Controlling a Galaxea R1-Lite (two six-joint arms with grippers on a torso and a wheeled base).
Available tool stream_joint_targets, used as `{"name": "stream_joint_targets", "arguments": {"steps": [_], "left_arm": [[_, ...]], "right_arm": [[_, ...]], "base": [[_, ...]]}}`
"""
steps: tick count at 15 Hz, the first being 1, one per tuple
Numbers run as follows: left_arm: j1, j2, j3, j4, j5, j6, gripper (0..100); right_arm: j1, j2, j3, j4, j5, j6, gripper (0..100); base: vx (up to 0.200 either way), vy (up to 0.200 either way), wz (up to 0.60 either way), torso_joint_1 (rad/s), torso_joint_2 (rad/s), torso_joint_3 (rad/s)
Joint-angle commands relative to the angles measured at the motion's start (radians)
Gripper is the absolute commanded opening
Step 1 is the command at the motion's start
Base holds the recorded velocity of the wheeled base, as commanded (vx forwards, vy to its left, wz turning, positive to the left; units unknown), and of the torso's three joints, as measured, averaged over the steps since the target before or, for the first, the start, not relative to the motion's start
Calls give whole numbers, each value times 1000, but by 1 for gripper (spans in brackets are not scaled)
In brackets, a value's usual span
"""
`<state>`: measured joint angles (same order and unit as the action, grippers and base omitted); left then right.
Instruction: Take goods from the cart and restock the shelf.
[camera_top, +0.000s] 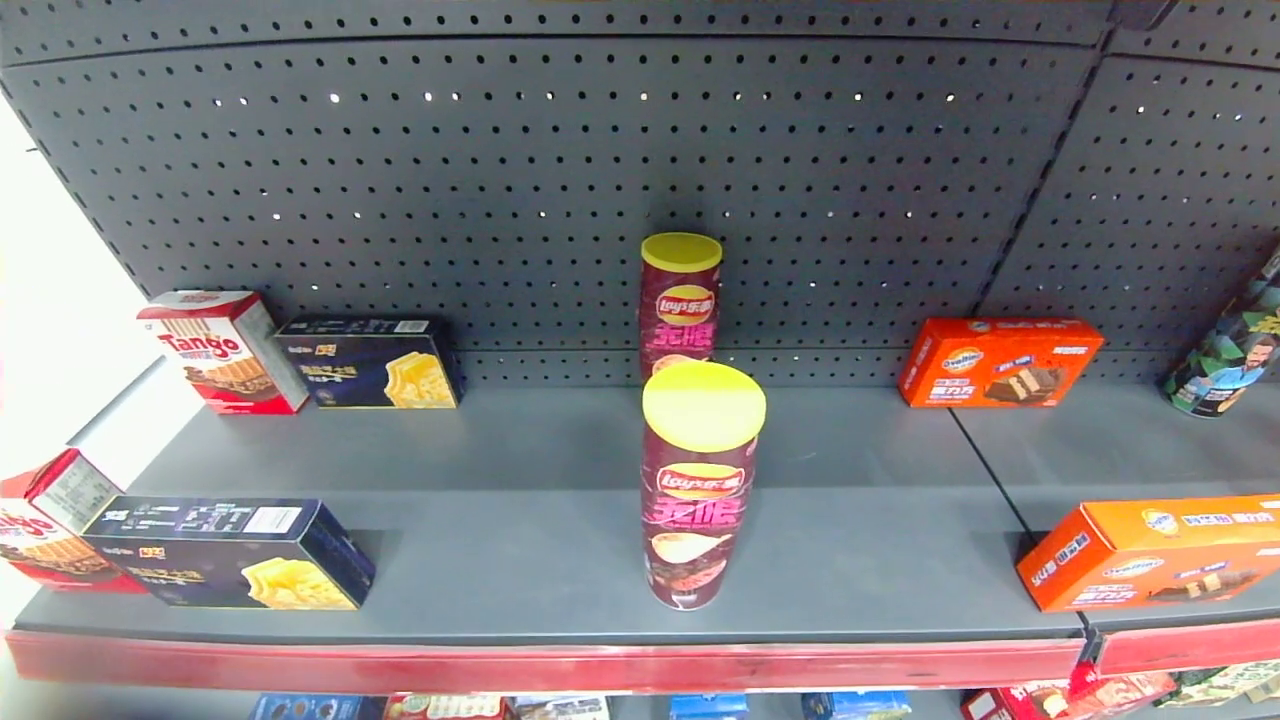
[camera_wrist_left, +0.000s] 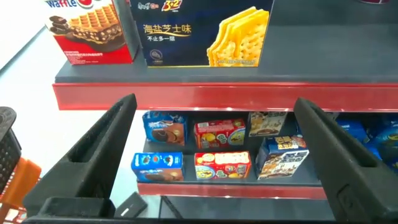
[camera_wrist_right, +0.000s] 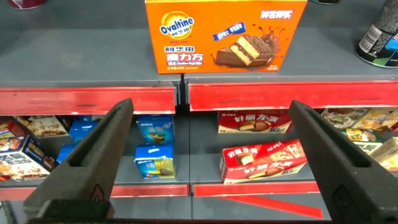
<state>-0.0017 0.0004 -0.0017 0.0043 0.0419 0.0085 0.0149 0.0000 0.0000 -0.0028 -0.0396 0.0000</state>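
Note:
On the grey shelf (camera_top: 520, 480) two maroon chip cans with yellow lids stand in a line, one at the front (camera_top: 700, 490) and one at the back (camera_top: 680, 300). My left gripper (camera_wrist_left: 214, 102) is open and holds nothing. It sits in front of the red shelf edge (camera_wrist_left: 249, 96), below a dark blue cracker box (camera_wrist_left: 202, 31) and a red wafer box (camera_wrist_left: 90, 31). My right gripper (camera_wrist_right: 211, 104) is also open and holds nothing, below an orange cake box (camera_wrist_right: 227, 34).
On the shelf's left are red wafer boxes (camera_top: 220, 350) and dark blue boxes (camera_top: 235, 555). Orange boxes (camera_top: 1000, 360) and a dark printed can (camera_top: 1230, 350) are on the right. The lower shelf holds several small boxes (camera_wrist_left: 217, 149) (camera_wrist_right: 261, 158). A black mesh basket (camera_wrist_left: 9, 143) is beside the left gripper.

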Motion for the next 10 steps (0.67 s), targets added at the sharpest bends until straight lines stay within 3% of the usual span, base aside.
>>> {"name": "stream_joint_targets", "arguments": {"steps": [1,3,10], "left_arm": [[0,0,0,0,1,1,100],[0,0,-1,0,4,-13,100],[0,0,0,0,4,-13,100]], "right_arm": [[0,2,0,0,0,0,100],[0,2,0,0,0,0,100],[0,2,0,0,0,0,100]], "base": [[0,0,0,0,0,0],[0,0,0,0,0,0],[0,0,0,0,0,0]]}}
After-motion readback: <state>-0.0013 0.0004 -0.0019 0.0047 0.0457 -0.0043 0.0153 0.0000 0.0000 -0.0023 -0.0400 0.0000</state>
